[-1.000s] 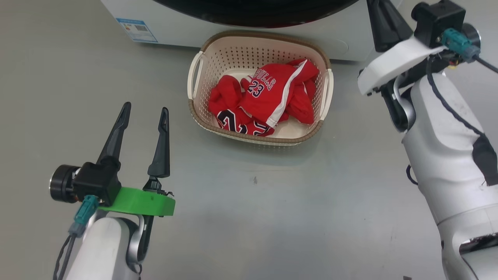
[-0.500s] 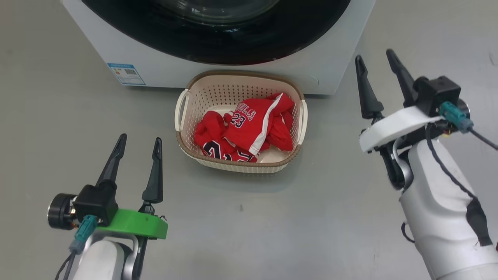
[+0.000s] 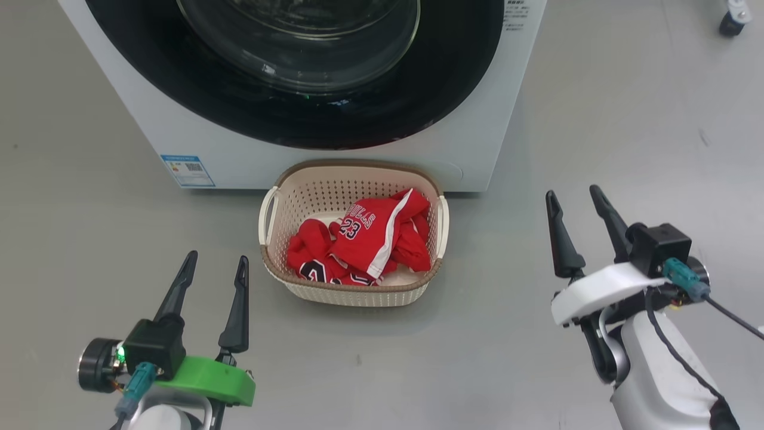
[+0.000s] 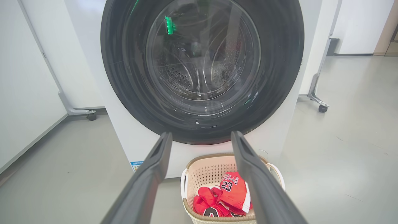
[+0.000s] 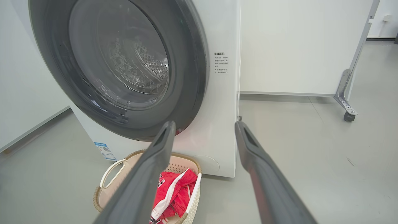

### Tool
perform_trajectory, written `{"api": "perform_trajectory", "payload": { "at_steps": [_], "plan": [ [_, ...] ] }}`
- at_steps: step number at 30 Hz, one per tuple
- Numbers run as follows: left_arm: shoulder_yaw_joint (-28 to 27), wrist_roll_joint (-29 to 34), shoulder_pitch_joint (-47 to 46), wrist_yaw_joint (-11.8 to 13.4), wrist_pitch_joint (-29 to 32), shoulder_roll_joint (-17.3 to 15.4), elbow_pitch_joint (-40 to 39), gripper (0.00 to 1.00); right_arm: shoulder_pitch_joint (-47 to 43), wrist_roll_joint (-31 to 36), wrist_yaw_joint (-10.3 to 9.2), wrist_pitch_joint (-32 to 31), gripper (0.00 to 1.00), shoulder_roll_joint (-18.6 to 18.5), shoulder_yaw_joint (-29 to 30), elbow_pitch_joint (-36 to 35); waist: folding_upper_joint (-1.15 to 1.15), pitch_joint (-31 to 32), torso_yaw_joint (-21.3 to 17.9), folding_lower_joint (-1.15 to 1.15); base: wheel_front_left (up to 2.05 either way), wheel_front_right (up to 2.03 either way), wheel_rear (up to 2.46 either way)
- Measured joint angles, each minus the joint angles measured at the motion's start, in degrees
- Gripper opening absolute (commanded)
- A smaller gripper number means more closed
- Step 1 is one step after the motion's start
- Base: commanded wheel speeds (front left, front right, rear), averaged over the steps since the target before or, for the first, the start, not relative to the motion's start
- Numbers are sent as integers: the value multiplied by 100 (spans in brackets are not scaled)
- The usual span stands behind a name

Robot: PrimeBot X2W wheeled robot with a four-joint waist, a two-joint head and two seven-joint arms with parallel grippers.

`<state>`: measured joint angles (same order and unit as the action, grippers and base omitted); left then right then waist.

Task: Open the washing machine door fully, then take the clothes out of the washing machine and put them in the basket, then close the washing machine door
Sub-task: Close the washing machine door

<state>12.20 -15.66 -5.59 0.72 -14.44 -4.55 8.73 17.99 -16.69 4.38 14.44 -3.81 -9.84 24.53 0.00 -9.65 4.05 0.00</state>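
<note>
Left wrist view | grey floor (image 4: 342, 140) | wheeled white partitions (image 4: 31, 77) flank washing machine (image 4: 199, 151)

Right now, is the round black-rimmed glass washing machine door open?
No, the black-rimmed glass door sits shut against the white washing machine.

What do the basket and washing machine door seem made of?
The basket: probably moulded plastic, matte cream, with punched holes and a brown woven-look rim. The washing machine door: glossy black rim, likely plastic, around a clear reflective bowl, glass or plastic.

I read "BULLS" and "23" on the red jersey (image 3: 365, 232); the blue label (image 3: 187, 171) on the washing machine (image 3: 149, 140) was illegible.
</note>
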Motion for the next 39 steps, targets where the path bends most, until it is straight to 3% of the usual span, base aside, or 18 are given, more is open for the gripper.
{"api": "perform_trajectory", "payload": {
  "at_steps": [16,23,39],
  "plan": [
    [16,-4,374,7,25,-42,-10,100,-1144,-34,-156,0,100,32,0,-698,0,511,-279,0,0,0,0],
    [20,-4,456,54,85,-49,-56,100,-1470,11,-303,0,100,7,69,-987,0,592,-355,0,0,0,0],
    [49,-4,514,82,256,-52,-122,100,-1855,65,-398,-1,100,-48,85,-1448,0,669,-369,0,0,0,0]
  ]
}}
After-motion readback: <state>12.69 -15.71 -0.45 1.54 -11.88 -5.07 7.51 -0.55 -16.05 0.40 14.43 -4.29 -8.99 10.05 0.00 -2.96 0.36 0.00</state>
